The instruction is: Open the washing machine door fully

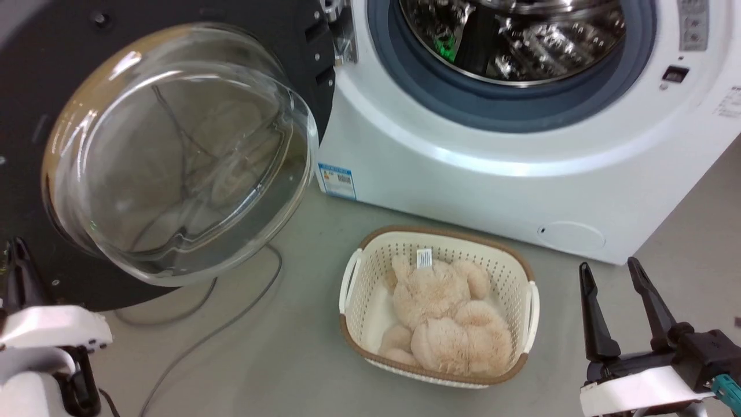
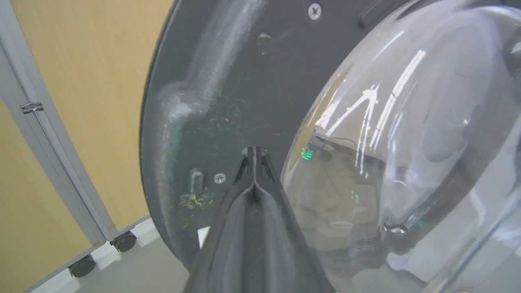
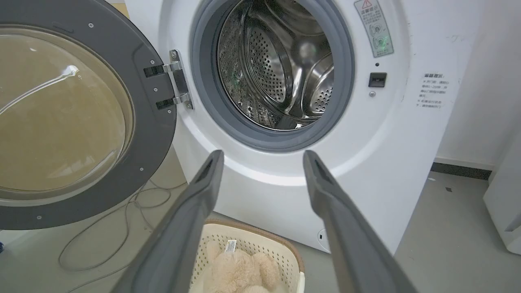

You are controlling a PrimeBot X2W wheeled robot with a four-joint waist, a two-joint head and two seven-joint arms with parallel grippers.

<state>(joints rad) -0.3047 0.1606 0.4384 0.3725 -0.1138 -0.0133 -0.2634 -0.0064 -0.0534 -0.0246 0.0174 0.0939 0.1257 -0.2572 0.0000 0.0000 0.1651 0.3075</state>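
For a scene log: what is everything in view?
Front-loading washing machine: one, white, facing the robot.
Round washing machine door with glass bowl: one, black-rimmed, swung open leftward.
Perforated steel drum: one, silver, inside machine.
Rubber gasket: one, grey, around drum.
Label: one, blue, machine's lower corner.
Plastic basket: one, cream with brown rim, floor before machine.
Plush toy: one, beige, in the basket.
Cable: at least one, grey, floor under door.
Wheeled partition: one, tan with grey frame, beyond door.
Left gripper: one, dark, shut, by door's rim.
Right gripper: one, dark, open, right of basket.
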